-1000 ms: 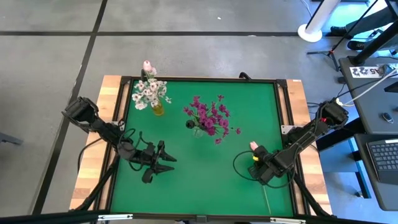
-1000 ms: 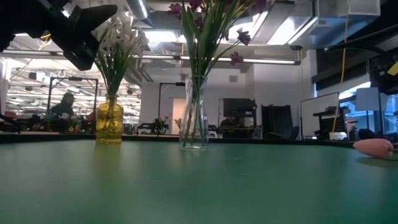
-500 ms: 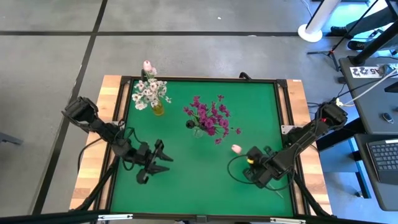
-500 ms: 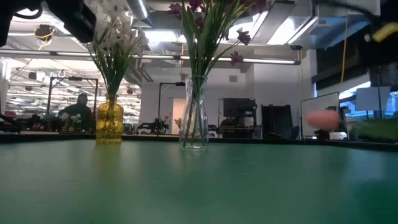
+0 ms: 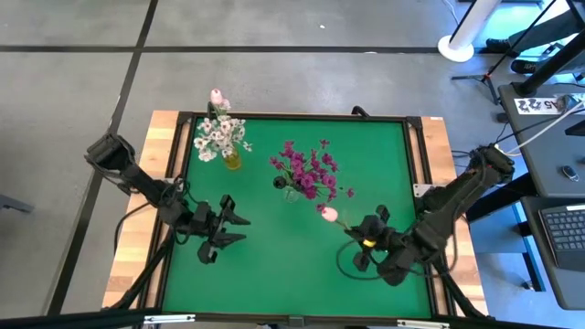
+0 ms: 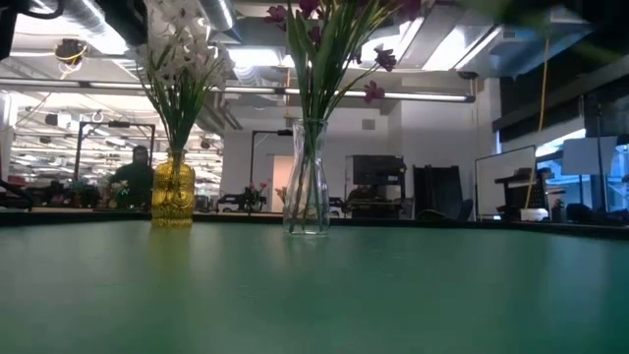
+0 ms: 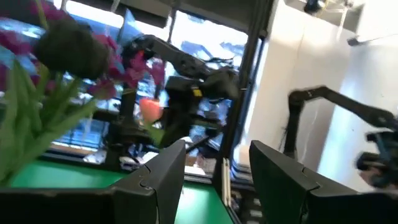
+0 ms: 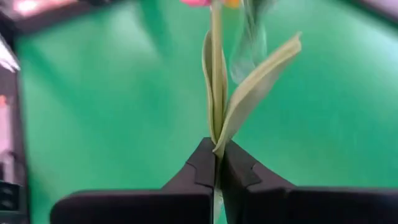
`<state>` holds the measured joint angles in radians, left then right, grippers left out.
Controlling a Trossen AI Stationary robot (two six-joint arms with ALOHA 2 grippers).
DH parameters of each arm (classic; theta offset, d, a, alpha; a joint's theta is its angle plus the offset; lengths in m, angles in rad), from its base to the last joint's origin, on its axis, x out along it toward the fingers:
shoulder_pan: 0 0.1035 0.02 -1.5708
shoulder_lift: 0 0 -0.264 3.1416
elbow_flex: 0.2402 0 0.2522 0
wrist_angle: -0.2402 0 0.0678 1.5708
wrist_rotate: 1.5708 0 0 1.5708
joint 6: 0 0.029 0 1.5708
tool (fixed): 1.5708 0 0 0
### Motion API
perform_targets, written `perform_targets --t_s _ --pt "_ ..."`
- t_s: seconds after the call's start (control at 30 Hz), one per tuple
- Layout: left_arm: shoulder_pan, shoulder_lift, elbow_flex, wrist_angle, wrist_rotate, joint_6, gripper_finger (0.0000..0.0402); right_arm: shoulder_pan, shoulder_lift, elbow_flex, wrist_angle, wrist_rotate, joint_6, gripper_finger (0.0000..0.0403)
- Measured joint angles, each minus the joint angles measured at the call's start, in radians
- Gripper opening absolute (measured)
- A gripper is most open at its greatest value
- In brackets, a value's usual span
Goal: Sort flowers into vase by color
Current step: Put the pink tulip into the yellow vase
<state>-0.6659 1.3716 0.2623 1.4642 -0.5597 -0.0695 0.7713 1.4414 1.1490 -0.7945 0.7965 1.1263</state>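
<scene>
- High view: right gripper (image 5: 358, 245) sits over the green table (image 5: 274, 283) at about the 4 o'clock part of the mat, its arm reaching in from the right edge.
- Right wrist view: the two dark fingers (image 8: 205, 163) are pressed together on the green stem of the tulip (image 8: 216, 93), with pale leaves fanning out just past the tips.
- The tulip's long axis runs straight out from the gripper; seen from above, its pink bud (image 5: 328, 215) leads, pointing toward 10 o'clock, at the clear vase.
- The bud is near the outer blossoms of the magenta flowers (image 5: 309, 170) but apart from them; whether it is lifted clear of the mat cannot be told from above.
- Magenta flowers stand upright in the clear vase (image 6: 308, 177) near the table's centre.
- White flowers (image 5: 219, 135) stand upright in the yellow vase (image 6: 173, 191), toward 11 o'clock.
- Another pink bud (image 5: 217, 96) shows at the far edge, beside the white flowers.
- Left gripper (image 5: 236, 228) waits at about 8 o'clock, fingers spread apart and holding nothing.
</scene>
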Motion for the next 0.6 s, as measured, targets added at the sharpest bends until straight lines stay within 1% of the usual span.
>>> perform_targets --t_s 0.13,0.2,0.3,0.43,0.53,0.6 --pt "0.01 -0.051 0.004 -0.063 -0.008 0.001 0.0174 0.036 0.0 0.063 0.087 0.14 -0.167 0.0008" --pt "0.021 -0.073 0.029 -0.116 -0.005 0.002 0.0174 0.056 0.0 0.077 0.164 0.23 -0.281 0.0007" --pt "0.048 -0.091 0.087 -0.222 -0.006 0.021 0.0174 0.069 0.0 0.081 0.298 0.318 -0.451 0.0004" --pt "0.093 -0.097 0.21 -0.466 -0.001 0.03 0.0174 0.066 0.005 0.081 0.459 0.371 -0.629 0.0005" --pt "0.121 -0.097 0.325 -0.711 -0.005 0.019 0.0174 0.064 0.014 0.08 0.553 0.381 -0.751 0.0005" --pt "0.138 -0.097 0.397 -0.885 -0.004 -0.017 0.0174 0.064 0.019 0.08 0.617 0.382 -0.816 0.0004"
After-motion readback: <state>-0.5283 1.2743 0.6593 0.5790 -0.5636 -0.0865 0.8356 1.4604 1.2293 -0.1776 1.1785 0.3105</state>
